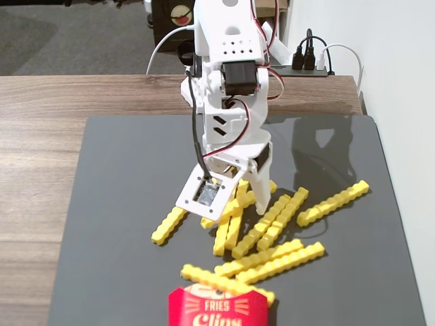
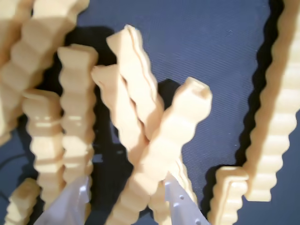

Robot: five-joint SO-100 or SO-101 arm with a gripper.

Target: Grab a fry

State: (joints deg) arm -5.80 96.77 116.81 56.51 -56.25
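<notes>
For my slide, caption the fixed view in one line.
White arm's pincer lowered into a pile of yellow fries on a dark mat, red carton in front.

Fingers [image 1: 234, 193] seemingly among yellow fries [image 1: 272, 261]

A red carton [image 1: 217, 309] sits on a dark mat [image 1: 115, 204] covering a wooden table [image 1: 41, 149].

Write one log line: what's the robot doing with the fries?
phase: reaching | fingers: open, astride a fry in the pile | fry: not lifted, on dark mat | carton: front edge
</notes>
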